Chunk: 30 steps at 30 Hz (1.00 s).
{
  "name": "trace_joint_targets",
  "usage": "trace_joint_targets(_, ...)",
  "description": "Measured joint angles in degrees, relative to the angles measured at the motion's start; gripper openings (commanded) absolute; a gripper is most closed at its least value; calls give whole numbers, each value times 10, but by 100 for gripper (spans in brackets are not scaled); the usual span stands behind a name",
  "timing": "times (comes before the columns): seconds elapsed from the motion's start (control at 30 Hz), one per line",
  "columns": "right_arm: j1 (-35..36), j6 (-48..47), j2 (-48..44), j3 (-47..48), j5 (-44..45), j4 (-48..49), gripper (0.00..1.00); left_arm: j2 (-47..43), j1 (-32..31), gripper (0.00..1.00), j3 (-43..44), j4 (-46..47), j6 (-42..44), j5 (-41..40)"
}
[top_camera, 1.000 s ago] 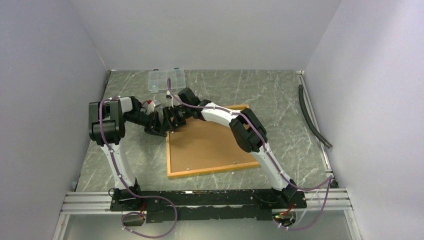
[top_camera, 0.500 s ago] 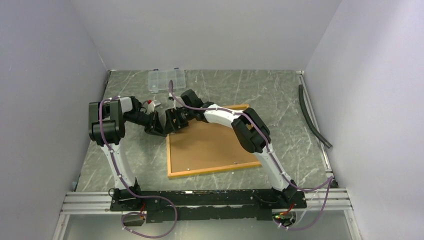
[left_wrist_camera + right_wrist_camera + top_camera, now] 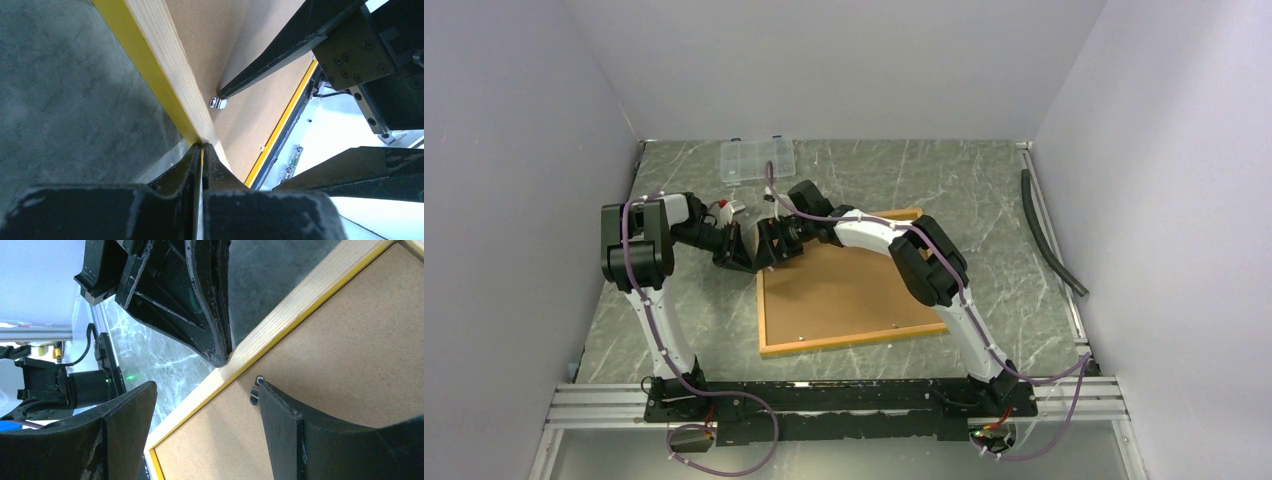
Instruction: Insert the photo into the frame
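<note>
On a veined grey-green stone-look table (image 3: 984, 190), a yellow-edged pale-wood rectangular frame (image 3: 844, 343) lies back-up. The left gripper (image 3: 201, 147) is clenched at its rim, perhaps nipping it. The right gripper (image 3: 206, 385) is spread above the brown fibreboard backing (image 3: 350, 340).

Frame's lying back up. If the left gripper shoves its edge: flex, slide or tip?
Probably stiff: the frame has solid-looking wooden rails, so a shove from the left gripper should move it whole. Likely slides rather than tips, since it lies flat on the smooth table. The backing board may shift; only small clips seem to hold it.
</note>
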Motion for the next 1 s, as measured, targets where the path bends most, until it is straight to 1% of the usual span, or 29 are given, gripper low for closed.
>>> trace_joint_targets(0.2, 1, 19, 0, -4, -1, 6, 76, 0, 0, 5, 0, 0, 0, 0)
trace_joint_targets(0.53, 2, 61, -24, -71, -5, 81, 76, -1, 0, 4, 0, -1, 0, 0)
trace_joint_targets(1.0, 3, 110, -15, -68, -2, 101, 74, -2, 0, 3, 0, -1, 0, -1)
